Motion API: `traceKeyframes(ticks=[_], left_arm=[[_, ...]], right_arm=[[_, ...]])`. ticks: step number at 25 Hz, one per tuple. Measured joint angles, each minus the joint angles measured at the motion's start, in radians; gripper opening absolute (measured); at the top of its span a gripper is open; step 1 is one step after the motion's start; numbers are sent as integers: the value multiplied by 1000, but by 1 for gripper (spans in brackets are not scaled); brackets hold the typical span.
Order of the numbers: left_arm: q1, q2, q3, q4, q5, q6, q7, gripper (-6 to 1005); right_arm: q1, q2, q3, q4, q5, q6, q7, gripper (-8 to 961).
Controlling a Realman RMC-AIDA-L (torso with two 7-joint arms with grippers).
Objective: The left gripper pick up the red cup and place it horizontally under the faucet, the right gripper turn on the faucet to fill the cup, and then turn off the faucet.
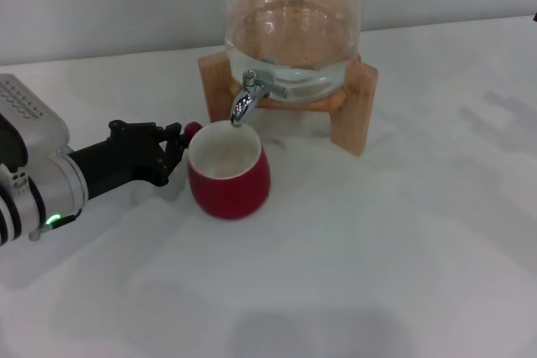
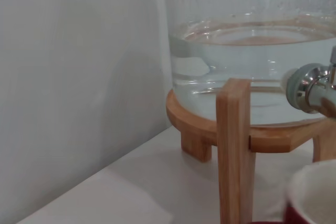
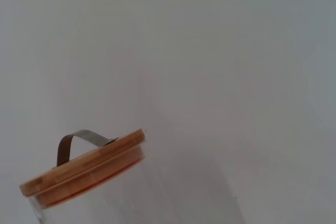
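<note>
The left gripper (image 1: 178,147) reaches in from the robot's left, its fingers closed on the small loop handle of the red cup (image 1: 228,171). The cup stands upright on the white table (image 1: 403,249), its open mouth directly under the faucet (image 1: 245,98). The faucet juts from a glass jar (image 1: 294,31) of water, which rests on a wooden stand (image 1: 357,111). The right gripper is out of sight.
</note>
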Motion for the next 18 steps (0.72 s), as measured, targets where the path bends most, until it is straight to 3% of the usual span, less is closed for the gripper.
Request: traceKeyframes(ticks=[12,18], left_arm=[[33,0,0,5,-30,-23,-4,172],[108,0,3,60,-57,-117,-11,186]], right_arm=[[-1,0,0,0,4,10,0,720],[-2,0,2,0,4,10,1,720]])
